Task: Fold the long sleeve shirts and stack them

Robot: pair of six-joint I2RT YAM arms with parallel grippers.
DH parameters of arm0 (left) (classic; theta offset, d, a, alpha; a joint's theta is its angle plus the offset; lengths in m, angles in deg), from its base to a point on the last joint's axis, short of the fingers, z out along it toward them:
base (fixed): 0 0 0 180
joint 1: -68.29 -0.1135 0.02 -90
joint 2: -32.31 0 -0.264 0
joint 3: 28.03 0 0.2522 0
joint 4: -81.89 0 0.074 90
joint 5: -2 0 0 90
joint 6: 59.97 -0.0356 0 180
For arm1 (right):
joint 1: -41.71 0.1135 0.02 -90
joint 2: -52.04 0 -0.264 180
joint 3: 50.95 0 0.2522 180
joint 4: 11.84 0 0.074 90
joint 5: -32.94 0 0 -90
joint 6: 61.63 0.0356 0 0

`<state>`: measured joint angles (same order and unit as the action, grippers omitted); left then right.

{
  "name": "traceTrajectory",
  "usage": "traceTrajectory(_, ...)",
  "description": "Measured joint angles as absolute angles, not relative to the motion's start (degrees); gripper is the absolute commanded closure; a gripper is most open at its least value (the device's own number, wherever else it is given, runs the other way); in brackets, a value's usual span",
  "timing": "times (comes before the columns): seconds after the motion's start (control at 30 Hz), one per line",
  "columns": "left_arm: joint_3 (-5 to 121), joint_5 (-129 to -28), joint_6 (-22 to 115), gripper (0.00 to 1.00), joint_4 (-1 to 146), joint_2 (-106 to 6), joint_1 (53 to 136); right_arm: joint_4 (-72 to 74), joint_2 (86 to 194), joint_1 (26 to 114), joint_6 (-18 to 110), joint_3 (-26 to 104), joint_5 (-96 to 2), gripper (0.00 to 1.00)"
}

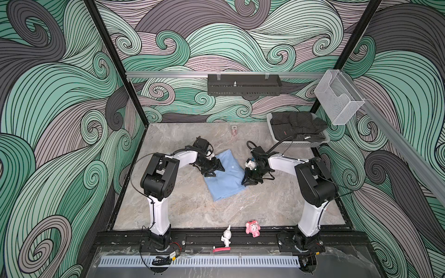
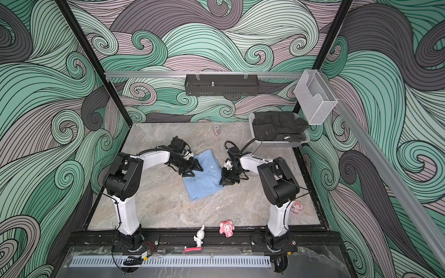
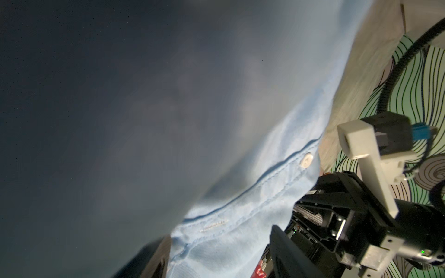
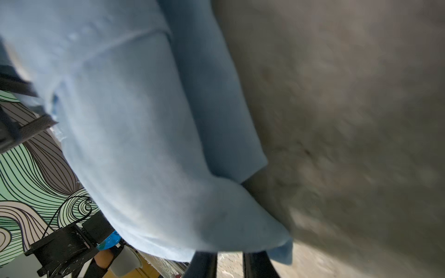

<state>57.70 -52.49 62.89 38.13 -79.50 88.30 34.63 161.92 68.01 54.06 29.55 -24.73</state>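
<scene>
Marble-look table (image 1: 183,211), middle: blue shirt (image 1: 226,186) lies folded to a compact slab between both arms, not yet stacked; left pincer (image 1: 216,170) spread open over its left edge, holding nothing seen; right pincer (image 1: 246,181) nearly closed at right edge, grip unclear; dark clothes (image 1: 296,125) sit in basket (image 1: 304,145).

marble table (image 1: 168,207) bears folded blue shirt (image 1: 226,185) and grey basket (image 1: 301,144)

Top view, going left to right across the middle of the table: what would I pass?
Left arm → blue shirt → right arm.
</scene>
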Motion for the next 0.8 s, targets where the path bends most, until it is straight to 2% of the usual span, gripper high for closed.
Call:
traceTrajectory(0.13, 57.68, -55.42, 60.66, 0.29, 35.03, -77.07, 86.03, 34.78, 163.63, 69.45, 54.08, 34.53, -24.64, 0.77)
traceTrajectory(0.23, 57.72, -58.83, 58.54, 0.29, 32.12, -72.35, 85.13, 34.91, 163.32, 69.63, 53.93, 38.03, -24.68, 0.72)
traceTrajectory(0.33, 57.83, -62.57, 56.03, 0.3, 30.15, -63.85, 85.07, 34.06, 160.94, 69.61, 53.36, 39.25, -24.97, 0.67)
traceTrajectory(0.43, 58.05, -67.99, 52.16, 0.31, 29.17, -53.05, 86.18, 30.7, 153.99, 69.61, 52.29, 36.24, -25.93, 0.62)
traceTrajectory(0.53, 57.66, -76.51, 47.2, 0.31, 28.21, -43.98, 91.06, 23.2, 141.77, 69.69, 50.74, 27.58, -27.79, 0.56)
traceTrajectory(0.63, 53.94, -87.22, 42.63, 0.31, 28.4, -37.03, 100.59, 13.45, 129.84, 69.89, 49.67, 17.24, -30.34, 0.55)
traceTrajectory(0.73, 48.19, -96.8, 40.4, 0.31, 28.21, -34.32, 109.09, 7.42, 123.08, 70.0, 49.82, 9.44, -33.36, 0.59)
traceTrajectory(0.8, 44.21, -101.58, 40.01, 0.26, 28.29, -34.23, 112.45, 5.91, 121.82, 69.74, 50.21, 6.33, -34.82, 0.63)
